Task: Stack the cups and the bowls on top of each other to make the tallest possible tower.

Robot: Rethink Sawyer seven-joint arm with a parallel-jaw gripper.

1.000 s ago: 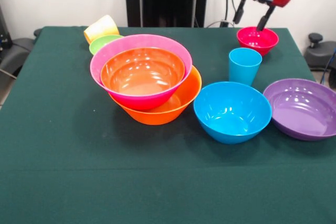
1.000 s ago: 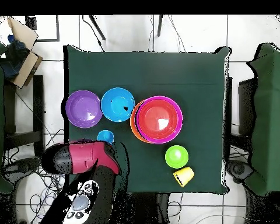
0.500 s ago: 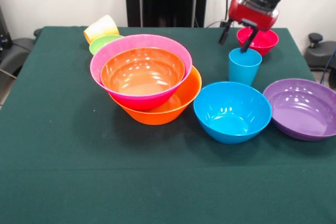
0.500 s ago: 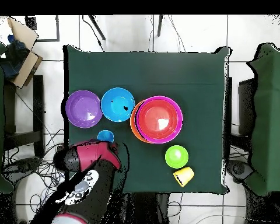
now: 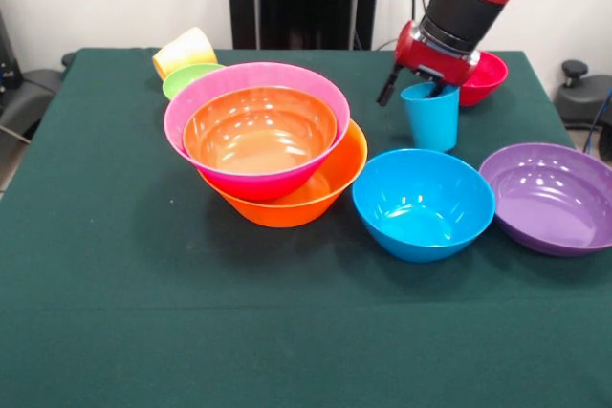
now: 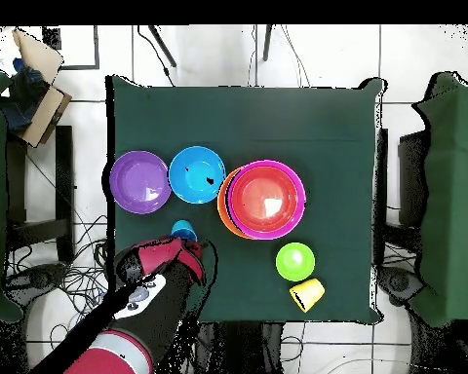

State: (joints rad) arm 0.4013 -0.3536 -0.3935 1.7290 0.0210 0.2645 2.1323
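The light blue cup (image 5: 430, 119) stands upright behind the blue bowl (image 5: 423, 203). My gripper (image 5: 415, 90) is open over it, one finger inside the cup and one outside its left wall. The tower (image 5: 287, 193) is the large orange bowl with the pink bowl (image 5: 206, 93) and red-orange bowl (image 5: 258, 131) nested in it. The yellow-orange cup (image 5: 185, 49) lies on its side behind the green bowl (image 5: 188, 76). The purple bowl (image 5: 550, 198) is at the right, and the magenta bowl (image 5: 486, 72) is behind the arm. In the overhead view my gripper (image 6: 186, 247) sits by the cup (image 6: 182, 230). No teal bowl shows.
In the overhead view the purple bowl (image 6: 138, 181) and blue bowl (image 6: 197, 174) sit side by side next to the tower (image 6: 267, 202). The green bowl (image 6: 295, 261) and yellow-orange cup (image 6: 307, 292) are near the table's edge on the robot's side. A black stand rises behind the table.
The gripper came down from above the magenta bowl onto the light blue cup and now straddles its wall. The cup has shifted a little to the left in the front view.
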